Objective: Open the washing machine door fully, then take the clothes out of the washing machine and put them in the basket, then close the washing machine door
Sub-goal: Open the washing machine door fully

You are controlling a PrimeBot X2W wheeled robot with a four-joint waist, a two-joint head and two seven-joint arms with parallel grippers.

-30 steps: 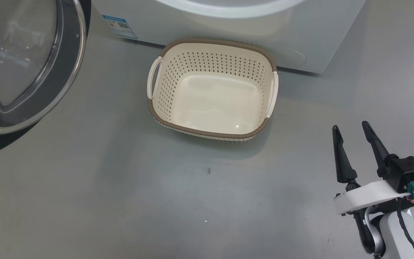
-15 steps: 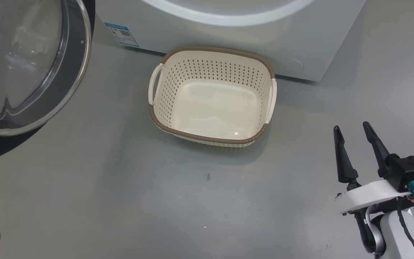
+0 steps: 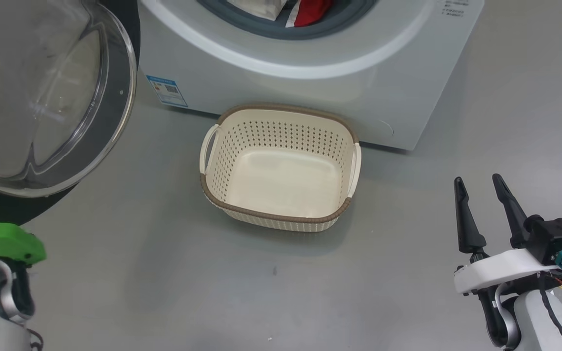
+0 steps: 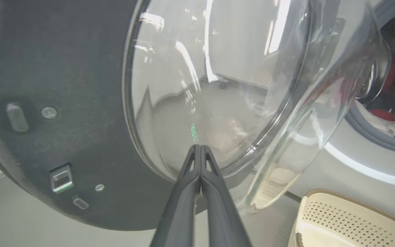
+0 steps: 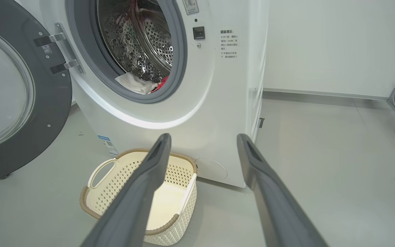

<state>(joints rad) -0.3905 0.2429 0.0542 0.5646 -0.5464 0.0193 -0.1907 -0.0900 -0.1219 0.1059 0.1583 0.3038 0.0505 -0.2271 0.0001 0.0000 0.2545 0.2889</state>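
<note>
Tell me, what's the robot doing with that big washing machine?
The robot is about to empty a washing machine. The washing machine door is swung open, and the shut left claw points at it from close up. The red and white clothes lie inside the drum, and the basket on the floor in front holds nothing yet. The right claw hangs open off to the side, holding nothing.

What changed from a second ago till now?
The head camera tipped up, so the clothes inside the washing machine now show. The left arm's green part came into the lower left corner. Nothing was grabbed or let go. The basket stays empty, the door stays open, and the right pincer stays open.
</note>
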